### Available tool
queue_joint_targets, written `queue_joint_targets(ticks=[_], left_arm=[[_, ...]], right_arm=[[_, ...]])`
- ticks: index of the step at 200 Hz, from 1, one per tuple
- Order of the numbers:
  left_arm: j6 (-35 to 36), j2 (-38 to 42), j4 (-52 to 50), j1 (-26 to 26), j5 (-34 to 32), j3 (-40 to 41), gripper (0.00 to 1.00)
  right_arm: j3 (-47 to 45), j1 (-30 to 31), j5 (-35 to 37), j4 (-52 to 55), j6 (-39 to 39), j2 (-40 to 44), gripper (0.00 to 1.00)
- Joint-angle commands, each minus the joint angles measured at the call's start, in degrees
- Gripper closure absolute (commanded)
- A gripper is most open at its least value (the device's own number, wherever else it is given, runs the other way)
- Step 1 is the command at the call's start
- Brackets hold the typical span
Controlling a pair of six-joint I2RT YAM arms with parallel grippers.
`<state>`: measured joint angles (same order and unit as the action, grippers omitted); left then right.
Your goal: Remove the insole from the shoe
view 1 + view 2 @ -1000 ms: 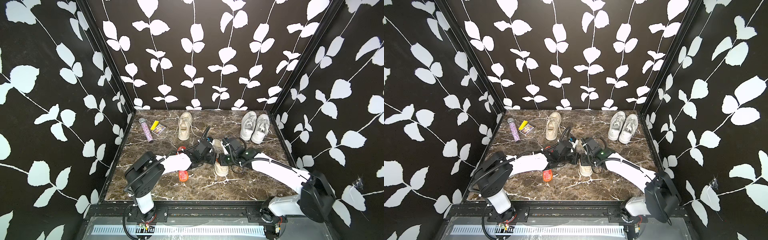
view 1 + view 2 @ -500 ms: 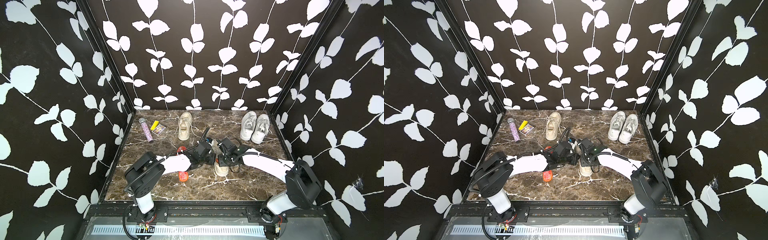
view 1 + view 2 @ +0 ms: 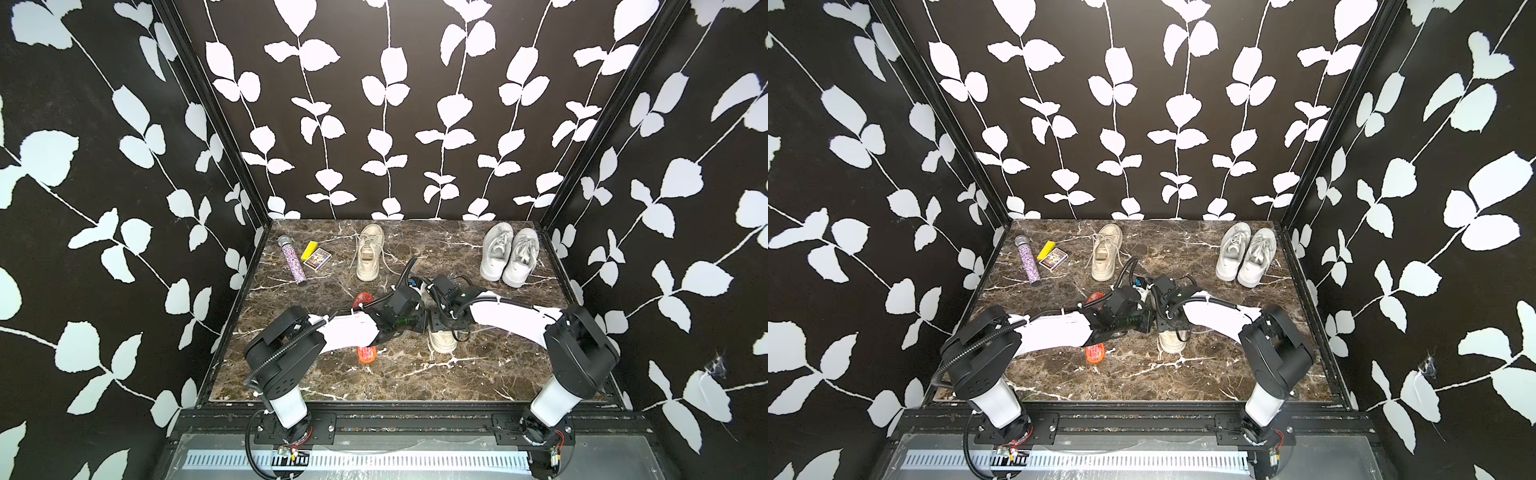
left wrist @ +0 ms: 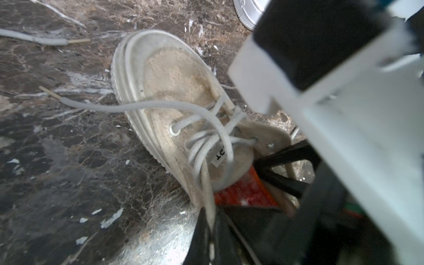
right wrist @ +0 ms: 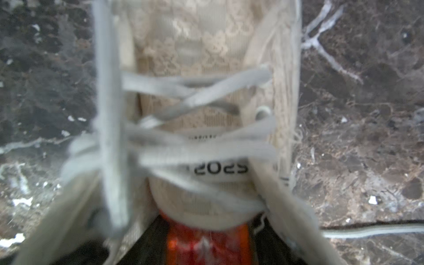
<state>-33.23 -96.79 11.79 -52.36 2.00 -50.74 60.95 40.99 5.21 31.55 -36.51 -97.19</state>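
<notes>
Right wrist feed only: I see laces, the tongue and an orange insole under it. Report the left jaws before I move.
Observer: The left gripper has its jaws shut on the beige edge of the shoe beside the opening, as the left wrist view shows.
Operator: Now tell me what lies under that arm.
Observer: A second orange insole lies loose on the table, partly covered by the left arm in both top views.
</notes>
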Motion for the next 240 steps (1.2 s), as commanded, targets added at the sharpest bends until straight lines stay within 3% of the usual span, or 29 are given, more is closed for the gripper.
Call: queue_joint_targets(ticks=[1,76,106,135,162,188,240], left_arm=[[-0.08,3.08,-0.89,0.15,-2.04,1.52,1.00],[-0.39,3.37,-0.02,0.15,-2.54,2.13,1.00],[-0.55,3.55,0.25,0.15,-2.78,2.37,1.00],[-0.52,3.79,0.17,0.15,-3.05,2.58,1.00],[-0.49,4.07,-0.15,0.14,-3.21,2.83,1.00],[-0.46,4.18,-0.11,0.15,-3.47,2.95,1.00],[-0.43,3.89,-0.03,0.16,-3.05,2.84,1.00]], right_arm=[[-1.88,0.04,2.18,3.06,-0.63,-5.30,0.41],[-2.98,0.28,1.30,0.29,-1.66,-5.97,0.64],[-3.33,1.73,0.40,-2.70,-3.27,-5.87,0.79],[-6.21,1.73,-2.01,-9.79,-5.58,-2.49,0.90],[-8.77,1.44,0.99,-13.74,-7.32,3.70,1.00],[-12.03,0.21,0.62,-18.11,-8.78,8.84,1.00],[-13.53,-0.60,-0.64,-20.04,-9.69,9.92,1.00]])
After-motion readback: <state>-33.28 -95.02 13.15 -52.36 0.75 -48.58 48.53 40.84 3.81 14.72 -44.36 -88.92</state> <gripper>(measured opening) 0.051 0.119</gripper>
